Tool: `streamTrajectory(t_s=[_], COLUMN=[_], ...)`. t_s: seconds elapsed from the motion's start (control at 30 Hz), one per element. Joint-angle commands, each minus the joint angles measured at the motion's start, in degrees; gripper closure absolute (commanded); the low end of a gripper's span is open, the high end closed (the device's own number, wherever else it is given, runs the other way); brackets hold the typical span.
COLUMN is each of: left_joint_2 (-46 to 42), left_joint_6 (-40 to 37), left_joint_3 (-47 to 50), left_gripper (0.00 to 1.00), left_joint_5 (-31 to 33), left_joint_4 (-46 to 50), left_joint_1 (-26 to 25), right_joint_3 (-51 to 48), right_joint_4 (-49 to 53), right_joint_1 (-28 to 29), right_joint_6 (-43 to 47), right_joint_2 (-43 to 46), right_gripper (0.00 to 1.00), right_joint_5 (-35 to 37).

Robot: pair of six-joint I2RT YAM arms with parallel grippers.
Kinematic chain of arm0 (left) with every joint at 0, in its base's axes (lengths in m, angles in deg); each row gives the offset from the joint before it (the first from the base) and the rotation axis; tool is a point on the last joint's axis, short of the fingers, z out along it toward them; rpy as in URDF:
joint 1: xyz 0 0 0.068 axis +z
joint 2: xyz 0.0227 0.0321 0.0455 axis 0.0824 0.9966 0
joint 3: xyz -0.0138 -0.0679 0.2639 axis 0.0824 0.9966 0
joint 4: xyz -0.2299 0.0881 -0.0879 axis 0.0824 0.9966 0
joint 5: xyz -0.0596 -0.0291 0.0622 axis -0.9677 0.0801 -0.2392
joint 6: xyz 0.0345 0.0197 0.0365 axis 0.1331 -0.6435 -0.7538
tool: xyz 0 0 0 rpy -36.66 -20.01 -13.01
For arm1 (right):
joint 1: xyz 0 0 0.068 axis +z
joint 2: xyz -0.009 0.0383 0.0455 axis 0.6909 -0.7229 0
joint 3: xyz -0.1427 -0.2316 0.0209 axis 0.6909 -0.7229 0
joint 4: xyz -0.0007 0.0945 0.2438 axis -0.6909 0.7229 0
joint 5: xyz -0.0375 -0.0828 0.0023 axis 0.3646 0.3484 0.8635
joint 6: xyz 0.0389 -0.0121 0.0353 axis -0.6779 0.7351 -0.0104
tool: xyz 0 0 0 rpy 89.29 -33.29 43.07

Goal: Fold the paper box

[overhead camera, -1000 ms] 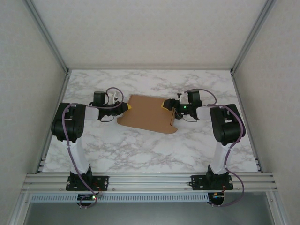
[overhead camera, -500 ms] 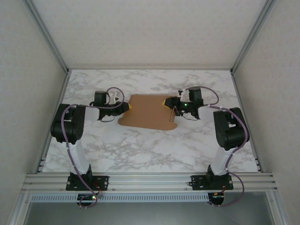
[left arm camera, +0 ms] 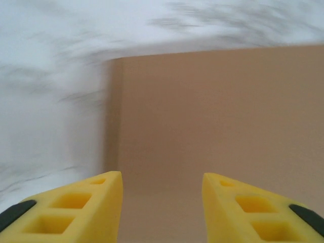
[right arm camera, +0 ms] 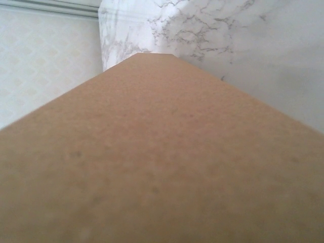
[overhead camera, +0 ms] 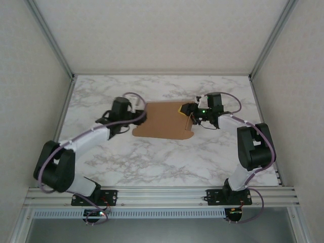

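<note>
Flanking a flat, plain brown cardboard paper box on a white, grey-veined marble table with two grippers.

Starting nearest, at the box's left edge: left gripper raised well above the marble, yellow fingers spread wide with nothing clamped, brown sheet lying just ahead and below. Moving across to the far right corner of the box: right gripper right against the cardboard, jaw opening impossible to tell from these angles; perhaps touching a small raised flap, though too tiny to confirm. Looking out from the right wrist: cardboard very close under the lens, sloping away to a blunt end, then marble, then a pale patterned wall farthest off.
</note>
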Motion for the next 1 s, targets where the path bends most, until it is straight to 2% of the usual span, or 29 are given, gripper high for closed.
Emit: streamTrajectory(t_s=[0.0, 0.1, 0.2, 0.37, 0.47, 0.63, 0.83, 0.97], left_joint_2=[-3.1, -3.7, -4.4, -3.8, -1.5, 1.1, 2.1, 3.5], left_joint_6=[-18.0, -25.0, -32.2, -37.5, -38.8, -38.4, -37.7, -37.1], left_joint_3=[0.8, 2.7, 6.0, 8.3, 7.5, 6.5, 7.4, 8.0], left_gripper=[0.55, 0.54, 0.53, 0.52, 0.53, 0.54, 0.54, 0.56], left_joint_5=[13.7, 18.3, 15.9, 16.6, 16.4, 12.5, 14.8, 17.9], left_joint_4=[4.5, 4.7, 4.2, 1.2, 1.3, 1.4, -3.7, -10.7], left_joint_1=[-10.8, -14.8, -15.0, -14.7, -14.6, -14.7, -14.7, -14.7], right_joint_3=[0.1, -0.2, -0.5, -0.5, -0.6, -0.5, -1.0, -1.2], right_joint_4=[3.3, 3.7, 3.5, 4.3, 4.3, 4.6, 3.7, 3.1], right_joint_1=[-0.2, -0.1, -0.2, -0.2, 0.1, 0.1, 0.8, 1.8], right_joint_6=[-0.4, -0.1, -0.3, 0.2, 0.1, 0.2, -0.2, -0.5], right_joint_2=[1.4, 1.6, 1.4, 1.5, 1.6, 1.4, 0.9, 0.9], right_gripper=[0.45, 0.45, 0.45, 0.44, 0.44, 0.44, 0.44, 0.45], right_joint_5=[0.0, 0.2, -0.4, -0.8, -0.8, -1.0, -1.5, -2.1])
